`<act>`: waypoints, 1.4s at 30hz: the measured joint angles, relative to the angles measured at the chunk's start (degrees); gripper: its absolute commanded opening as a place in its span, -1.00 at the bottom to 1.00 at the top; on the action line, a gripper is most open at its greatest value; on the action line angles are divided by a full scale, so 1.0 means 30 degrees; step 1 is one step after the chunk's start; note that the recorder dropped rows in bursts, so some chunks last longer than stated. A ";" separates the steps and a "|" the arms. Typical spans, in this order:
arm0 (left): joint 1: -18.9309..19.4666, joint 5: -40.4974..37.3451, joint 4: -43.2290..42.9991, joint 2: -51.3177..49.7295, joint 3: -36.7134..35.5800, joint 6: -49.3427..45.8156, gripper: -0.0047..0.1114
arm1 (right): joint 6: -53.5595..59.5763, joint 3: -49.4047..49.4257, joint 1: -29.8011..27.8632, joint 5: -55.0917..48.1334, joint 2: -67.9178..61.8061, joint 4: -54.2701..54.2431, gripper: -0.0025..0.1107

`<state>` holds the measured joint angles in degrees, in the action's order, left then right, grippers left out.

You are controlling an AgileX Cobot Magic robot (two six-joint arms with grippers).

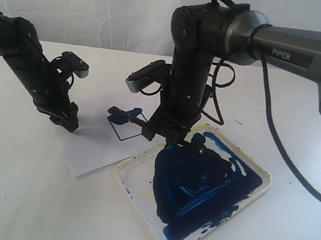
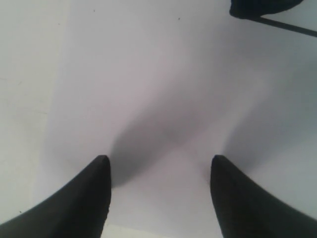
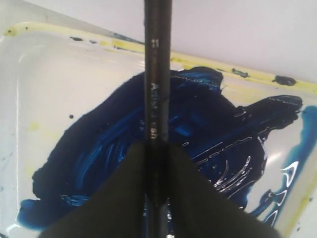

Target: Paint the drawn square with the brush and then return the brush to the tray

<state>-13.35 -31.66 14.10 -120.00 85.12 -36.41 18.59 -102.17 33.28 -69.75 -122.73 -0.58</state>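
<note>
Right gripper [image 3: 157,148]: fingers clamped on the brush [image 3: 157,74], over the tray [image 1: 132,178]. Left gripper [image 2: 159,158]: fingers wide apart, empty, at 9 o'clock from the drawn square [image 1: 128,127]

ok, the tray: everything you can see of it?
The tray is shallow, white, glossy, squarish with rounded corners. Yellowish stains dot its rim; a dark blue paint smear covers most of its floor. It lies flat on the table beside the paper sheet. The right tool holds the brush over it.

Exterior and right-wrist overlap: tray [image 1: 138,179]
</note>
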 measured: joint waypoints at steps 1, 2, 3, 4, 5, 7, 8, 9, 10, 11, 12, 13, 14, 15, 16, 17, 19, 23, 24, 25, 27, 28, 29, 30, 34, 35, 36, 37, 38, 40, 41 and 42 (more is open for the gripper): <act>0.0000 0.0000 0.0000 0.0000 0.0000 0.0000 0.15 | -0.0079 0.0000 0.0000 0.0000 -0.0115 0.0000 -0.96; 0.0000 0.0000 0.0000 0.0000 0.0000 0.0000 0.15 | -0.0106 0.0000 0.0000 0.0000 -0.0182 0.0000 -0.96; 0.0000 0.0000 0.0000 0.0000 0.0000 0.0000 0.15 | -0.0156 0.0000 0.0000 0.0000 -0.0301 0.0000 -0.96; 0.0000 0.0000 0.0000 0.0000 0.0000 0.0000 0.15 | -0.0156 0.0000 0.0000 0.0000 -0.0326 0.0000 -0.96; 0.0000 0.0000 0.0000 0.0000 0.0000 0.0000 0.15 | -0.0156 0.0000 0.0000 0.0000 -0.0375 0.0000 -0.96; 0.0000 0.0000 0.0000 0.0000 0.0000 0.0000 0.15 | -0.0156 0.0000 0.0027 0.0000 -0.0375 0.0000 -0.96; 0.0000 0.0000 0.0000 0.0000 0.0000 0.0000 0.15 | -0.0191 0.0000 0.0027 0.0000 -0.0375 0.0000 -0.96; 0.0000 0.0000 0.0000 0.0000 0.0000 0.0000 0.15 | -0.0191 0.0000 0.0027 0.0000 -0.0375 0.0000 -0.96; 0.0000 0.0000 0.0000 0.0000 0.0000 0.0000 0.15 | -0.0191 0.0000 0.0027 0.0000 -0.0375 0.0000 -0.96; 0.0000 0.0000 0.0000 0.0000 0.0000 0.0000 0.15 | -0.0265 0.0000 0.0027 0.0000 -0.0375 0.0000 -0.96; 0.0000 0.0000 0.0000 0.0000 0.0000 0.0000 0.15 | -0.0312 0.0087 0.0027 0.0000 -0.0375 0.0000 -0.96; 0.0000 0.0000 0.0000 0.0000 0.0000 0.0000 0.15 | -0.0364 0.0223 0.0027 0.0000 -0.0375 0.0000 -0.96; 0.0000 0.0000 0.0000 0.0000 0.0000 0.0000 0.15 | -0.0364 0.0433 0.0027 0.0000 -0.0375 0.0079 -0.96; 0.0000 0.0000 0.0000 0.0000 0.0000 0.0000 0.15 | -0.0364 0.0664 0.0027 0.0000 -0.0375 0.0194 -0.96; 0.0000 0.0000 0.0000 0.0000 0.0000 0.0000 0.15 | -0.0364 0.0886 0.0027 0.0000 -0.0375 0.0194 -0.96; 0.0000 0.0000 0.0000 0.0000 0.0000 0.0000 0.15 | -0.0364 0.1034 0.0027 0.0000 -0.0375 0.0194 -0.96; 0.0000 0.0000 0.0000 0.0000 0.0000 0.0000 0.15 | -0.0364 0.1163 0.0027 0.0082 -0.0375 0.0194 -0.96; 0.0000 0.0000 0.0000 0.0000 0.0000 0.0000 0.15 | -0.0364 0.1163 0.0027 0.0082 -0.0375 0.0194 -0.96; 0.0000 0.0000 0.0000 0.0000 0.0000 0.0000 0.15 | -0.0364 0.1163 0.0027 0.0082 -0.0375 0.0194 -0.96; 0.0000 0.0000 0.0000 0.0000 0.0000 0.0000 0.15 | -0.0364 0.1163 0.0027 0.0082 -0.0375 0.0194 -0.96; 0.0000 0.0000 0.0000 0.0000 0.0000 0.0000 0.15 | -0.0364 0.1163 0.0027 0.0082 -0.0375 0.0194 -0.96; 0.0000 0.0000 0.0000 0.0000 0.0000 0.0000 0.15 | -0.0364 0.1198 0.0027 0.0082 -0.0375 0.0194 -0.96; 0.0000 0.0000 0.0000 0.0000 0.0000 0.0000 0.15 | -0.0364 0.1202 0.0027 0.0082 -0.0341 0.0194 -0.96; 0.0000 0.0000 0.0000 0.0000 0.0000 0.0113 0.15 | -0.0364 0.1324 0.0027 0.0082 -0.0303 0.0194 -0.96; 0.0000 0.0000 0.0000 0.0000 0.0000 0.0394 0.15 | -0.0364 0.1835 0.0027 0.0118 -0.0089 0.0194 -0.96; 0.0000 0.0000 0.0000 0.0000 0.0000 0.0424 0.15 | -0.0364 0.1978 0.0027 0.0118 -0.0059 0.0194 -0.96; 0.0000 0.0000 0.0000 0.0000 0.0000 0.0424 0.15 | -0.0364 0.2126 0.0027 0.0118 -0.0019 0.0194 -0.96; 0.0000 0.0000 0.0000 0.0000 0.0000 0.0469 0.15 | -0.0364 0.2252 0.0027 0.0118 -0.0019 0.0194 -0.96; 0.0000 0.0000 0.0037 0.0000 0.0000 0.0469 0.15 | -0.0319 0.2310 0.0027 0.0118 0.0009 0.0194 -0.96; 0.0000 0.0000 0.0037 0.0000 0.0000 0.0566 0.15 | -0.0245 0.2417 0.0027 0.0118 0.0128 0.0194 -0.96; 0.0000 0.0000 0.0037 0.0000 0.0000 0.0637 0.15 | -0.0245 0.2467 0.0027 0.0118 0.0237 0.0194 -0.96; 0.0000 0.0000 0.0037 0.0000 0.0000 0.0827 0.15 | -0.0208 0.2467 0.0027 0.0082 0.0470 0.0194 -0.96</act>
<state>-13.35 -31.66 14.21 -120.00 85.12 -33.93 17.96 -94.77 33.36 -69.51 -121.32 0.00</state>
